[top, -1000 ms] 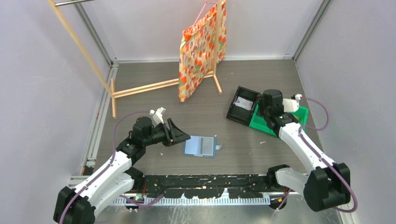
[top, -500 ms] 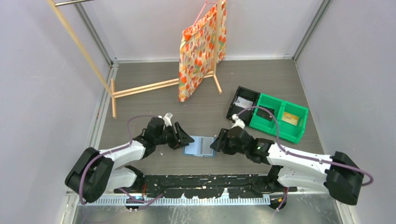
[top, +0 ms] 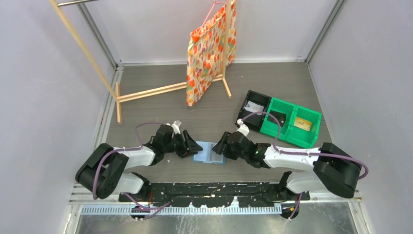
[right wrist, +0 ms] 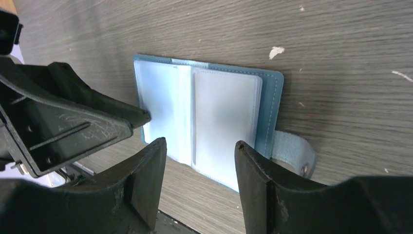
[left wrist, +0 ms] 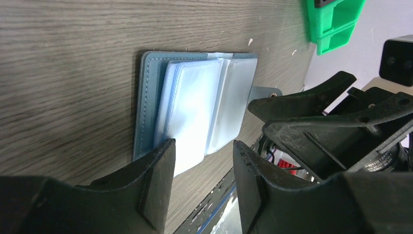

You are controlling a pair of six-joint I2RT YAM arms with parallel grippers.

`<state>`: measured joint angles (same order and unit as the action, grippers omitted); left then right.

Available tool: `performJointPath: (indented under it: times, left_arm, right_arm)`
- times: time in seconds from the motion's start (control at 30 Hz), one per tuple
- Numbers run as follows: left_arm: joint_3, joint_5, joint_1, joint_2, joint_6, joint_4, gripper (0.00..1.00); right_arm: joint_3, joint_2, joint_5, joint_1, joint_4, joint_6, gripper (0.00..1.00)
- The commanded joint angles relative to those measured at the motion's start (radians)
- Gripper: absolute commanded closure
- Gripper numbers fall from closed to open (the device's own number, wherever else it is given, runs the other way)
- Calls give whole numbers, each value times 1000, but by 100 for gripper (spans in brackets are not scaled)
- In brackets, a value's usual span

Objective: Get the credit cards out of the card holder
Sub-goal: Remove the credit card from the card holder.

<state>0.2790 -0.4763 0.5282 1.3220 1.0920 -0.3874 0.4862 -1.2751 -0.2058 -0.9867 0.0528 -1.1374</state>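
While only the top view shows credit cards (top: 303,124) in the bins (top: 302,141), the wrist views catch the card holder (left wrist: 195,105) open on the table (right wrist: 341,73) between left gripper (left wrist: 203,148) and right gripper (right wrist: 200,146), both spread, holding nothing.

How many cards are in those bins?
3: whitish card in the black bin, dark card in the middle green bin, tan card in the right green bin; more may be hidden.
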Motion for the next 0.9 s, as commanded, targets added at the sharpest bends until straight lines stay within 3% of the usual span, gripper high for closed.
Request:
performJointPath:
  times: [0.0,0.5,0.87]
  left_arm:
    - [-24,11,1,63,-6,-90,51]
    - [-28,3,-7,113,7,-131,52]
    - [-23,-5,-10,113,13,-134,52]
  right_arm:
    - [-16,-28,-41,23,67,-55,41]
    - [-63,86,-134,24,-34,-68,41]
    - [-57,9,-67,16,81,-55,41]
